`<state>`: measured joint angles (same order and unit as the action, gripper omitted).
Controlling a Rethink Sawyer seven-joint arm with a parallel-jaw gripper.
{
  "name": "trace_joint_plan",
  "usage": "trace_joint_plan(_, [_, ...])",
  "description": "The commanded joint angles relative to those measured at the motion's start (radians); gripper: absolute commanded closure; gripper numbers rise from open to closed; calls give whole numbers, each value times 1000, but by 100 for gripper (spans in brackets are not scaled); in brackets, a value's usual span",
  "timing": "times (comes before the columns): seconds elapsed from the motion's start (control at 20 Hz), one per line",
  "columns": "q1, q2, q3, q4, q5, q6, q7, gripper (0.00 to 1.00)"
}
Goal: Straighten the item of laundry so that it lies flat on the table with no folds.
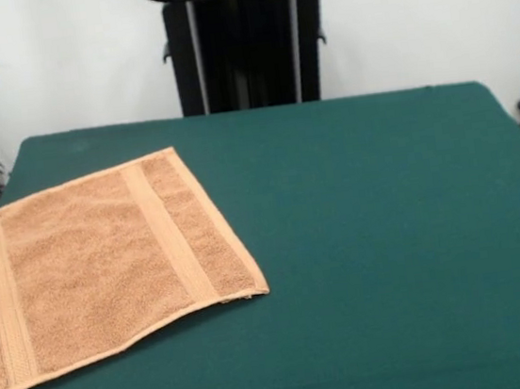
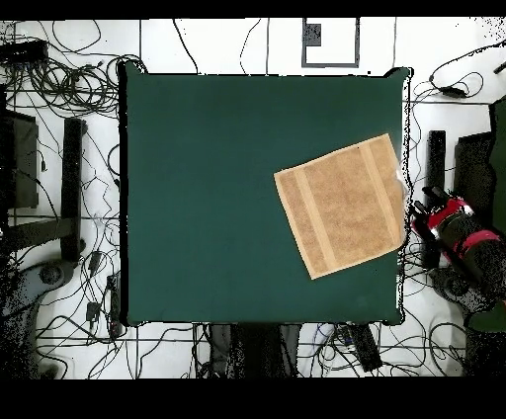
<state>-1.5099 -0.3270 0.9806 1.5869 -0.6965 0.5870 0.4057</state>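
Observation:
The light orange-tan towel (image 1: 97, 262) lies spread out on the dark green table (image 1: 367, 219), turned at an angle, at the left of the front view. I see no folds on it. Woven bands run near two opposite edges. In the overhead view the towel (image 2: 341, 206) sits at the table's (image 2: 208, 198) right side, with one corner at the table's edge. The red and black arm with the gripper (image 2: 435, 205) is off the table, just right of the towel, in the overhead view only. It holds nothing that I can see.
The black pedestal (image 1: 244, 45) stands behind the table's far edge. Cables and equipment (image 2: 59, 148) lie on the floor around the table. A white wall is behind the robot.

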Motion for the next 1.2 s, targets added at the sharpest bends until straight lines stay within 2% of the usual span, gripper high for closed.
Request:
trace_joint_plan(0.05, [121,-44,-126,161,21,-138,372,0])
trace_joint_plan(0.5, [200,-75,-217,214,118,-271,448,0])
trace_joint_plan(0.75, [248,-107,-259,220,169,-285,473,0])
trace_joint_plan(1.2, [285,-115,-295,244,194,-356,505,0])
